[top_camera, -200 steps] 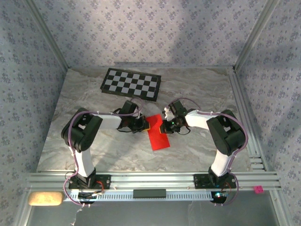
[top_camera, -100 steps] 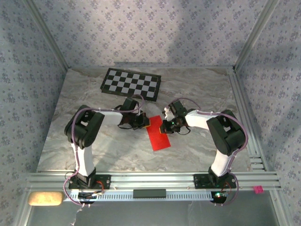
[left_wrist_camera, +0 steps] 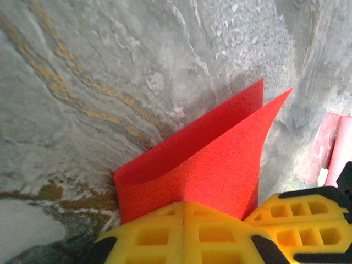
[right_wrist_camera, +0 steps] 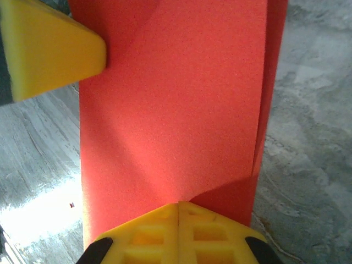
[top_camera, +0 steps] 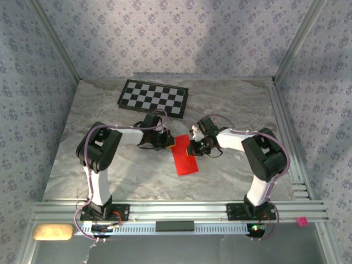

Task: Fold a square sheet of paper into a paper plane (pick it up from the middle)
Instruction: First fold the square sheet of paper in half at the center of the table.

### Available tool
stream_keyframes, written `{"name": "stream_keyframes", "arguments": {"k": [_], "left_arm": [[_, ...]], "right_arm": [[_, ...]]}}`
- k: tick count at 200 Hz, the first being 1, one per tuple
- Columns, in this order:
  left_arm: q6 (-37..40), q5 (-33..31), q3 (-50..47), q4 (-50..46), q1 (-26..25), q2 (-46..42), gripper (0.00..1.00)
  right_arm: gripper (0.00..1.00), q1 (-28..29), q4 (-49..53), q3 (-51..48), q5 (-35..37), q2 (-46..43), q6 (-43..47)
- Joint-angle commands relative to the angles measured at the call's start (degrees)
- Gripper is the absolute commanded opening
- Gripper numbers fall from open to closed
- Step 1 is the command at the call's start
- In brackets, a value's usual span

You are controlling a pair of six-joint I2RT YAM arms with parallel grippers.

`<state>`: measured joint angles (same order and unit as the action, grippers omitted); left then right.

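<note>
Both arms bent inward, left tool (top_camera: pixel 170 144) clamped, right tool (top_camera: pixel 190 148) clamped

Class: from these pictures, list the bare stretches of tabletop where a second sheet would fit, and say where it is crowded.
Free: the marble right of the checkerboard, up to the rail; the left strip between the left arm and the wall; the near band below the red paper. Crowded: the middle, where both arms' jaws pinch that paper.
</note>
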<state>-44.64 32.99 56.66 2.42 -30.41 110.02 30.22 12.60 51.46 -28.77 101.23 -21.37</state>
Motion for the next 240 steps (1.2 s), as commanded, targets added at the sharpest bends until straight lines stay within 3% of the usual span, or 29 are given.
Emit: {"name": "stream_keyframes", "arguments": {"k": [1, 155, 240], "left_arm": [[-0.62, -8.66, 1.71, -4.13, 2.34, 1.85, 0.05], [-4.11, -19.28, 8.68, -14.69, 3.01, 4.06, 0.05], [-4.36, -18.98, 12.17, -16.62, 2.55, 3.21, 0.06]], "right_arm": [[0.0, -0.42, 8.67, -3.19, 5.68, 2.74, 0.71], [0.0, -1.21, 7.8, -4.69, 4.79, 1.78, 0.89], [0.0, -1.39, 7.71, -4.78, 4.62, 1.68, 0.75]]}}
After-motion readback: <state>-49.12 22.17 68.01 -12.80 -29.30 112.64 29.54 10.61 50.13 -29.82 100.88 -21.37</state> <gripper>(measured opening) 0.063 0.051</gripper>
